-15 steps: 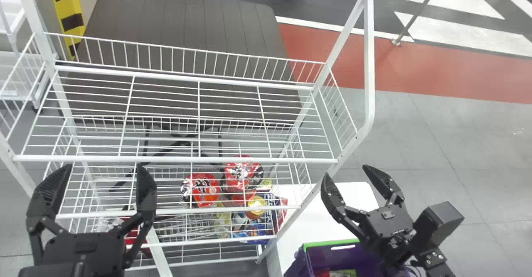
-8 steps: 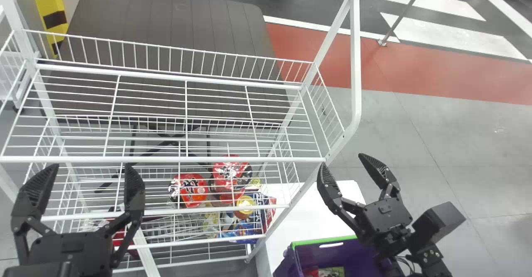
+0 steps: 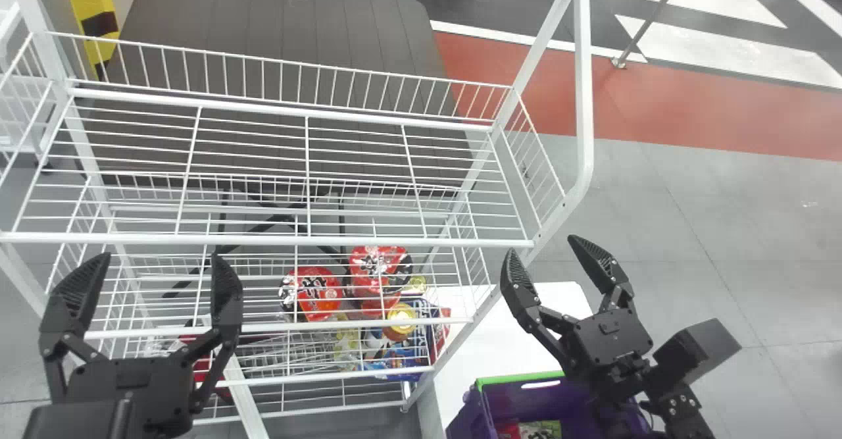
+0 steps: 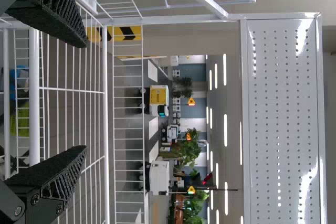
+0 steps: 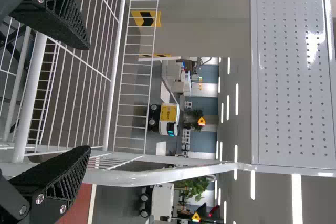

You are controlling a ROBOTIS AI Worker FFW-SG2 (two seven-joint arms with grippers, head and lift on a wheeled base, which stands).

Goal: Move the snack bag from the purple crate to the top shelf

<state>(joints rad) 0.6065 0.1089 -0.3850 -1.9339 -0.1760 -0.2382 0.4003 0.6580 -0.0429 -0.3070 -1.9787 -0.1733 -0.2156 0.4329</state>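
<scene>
The snack bag (image 3: pixel 539 430) prob. is the green-and-dark pack w/ pale markings low in the purple crate (image 3: pixel 520 380); a red pack (image 3: pixel 508 430) lies next to it, & can't tell for sure which is the target, or if both are one bag. Step in hand, by my read: pre-grasp, pick not yet done. Next move: get the R gripper (image 3: pixel 541 247) down inside the crate walls, fingers either side of the bag, pinch, then lift past the rim & over to the top shelf (image 3: pixel 263 239).

Looks: printed, bright; cut off by the head view's bottom edge, so full shape & fill n/a. If it's soft film, it may crumple or slip on a light pinch.

Crate: green rim, by the white table (image 3: pixel 473 353). R gripper's fingers are spread, nothing btwn them, up past the crate near the rack's corner. L gripper (image 3: pixel 161 258) is also open & w/o load, parked in front of the rack. Red packs (image 3: pixel 314 294) sit on a lower shelf, i.e. not the target. Risk: fingers catching rim or rack post.
</scene>
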